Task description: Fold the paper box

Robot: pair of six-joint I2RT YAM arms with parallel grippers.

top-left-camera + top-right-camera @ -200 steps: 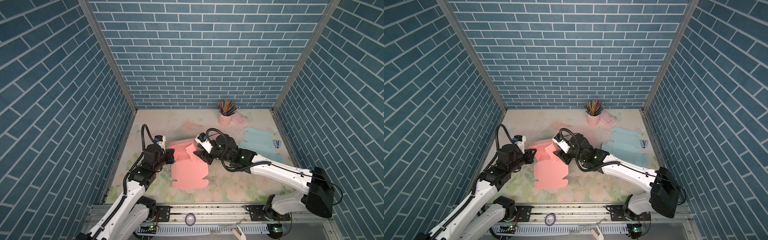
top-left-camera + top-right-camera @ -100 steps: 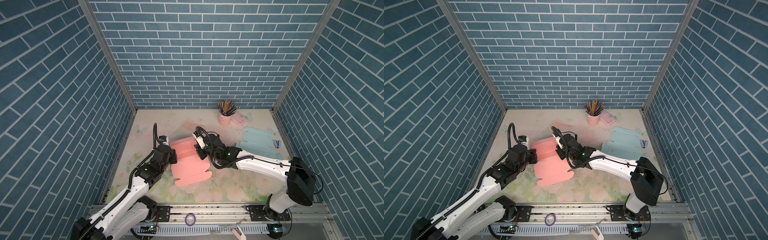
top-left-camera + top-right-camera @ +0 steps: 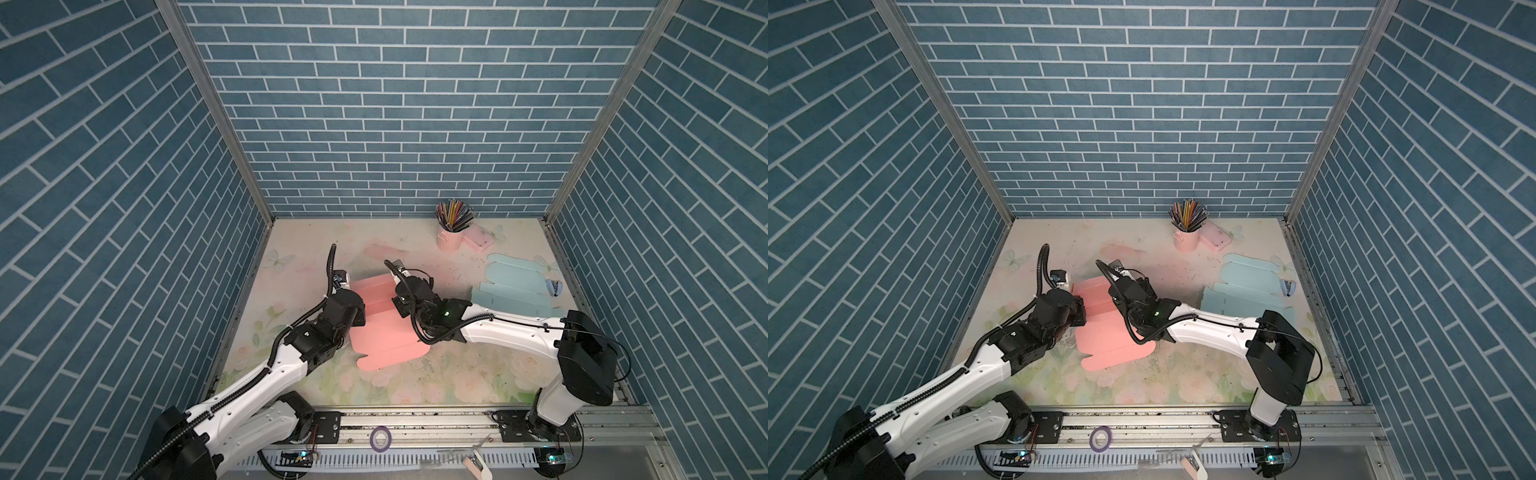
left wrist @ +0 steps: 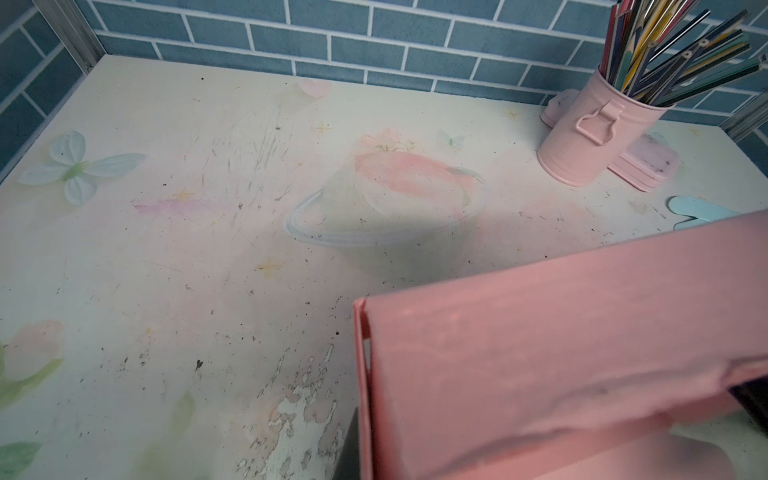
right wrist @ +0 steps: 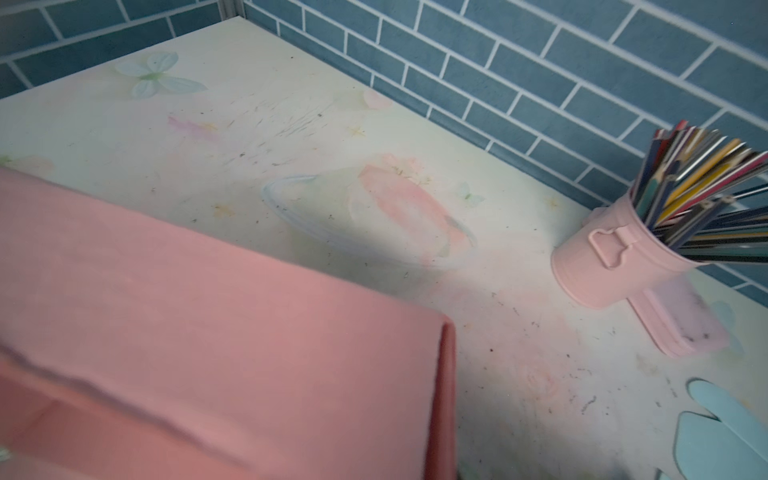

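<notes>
Two tools: flanking the paper box (image 3: 386,336), creased pink matte card, rear panel upright.
Left tool (image 3: 361,311): closed.
Right tool (image 3: 399,306): closure cannot be told.

Blue brick walls (image 3: 374,124), floral tabletop (image 3: 415,384)

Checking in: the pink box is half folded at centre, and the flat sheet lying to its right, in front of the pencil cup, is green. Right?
Not quite. The flat sheet is light blue, not green; both top views show it. The rest holds: the pink box is half folded at centre, and the sheet lies to its right, in front of the pencil cup.
</notes>
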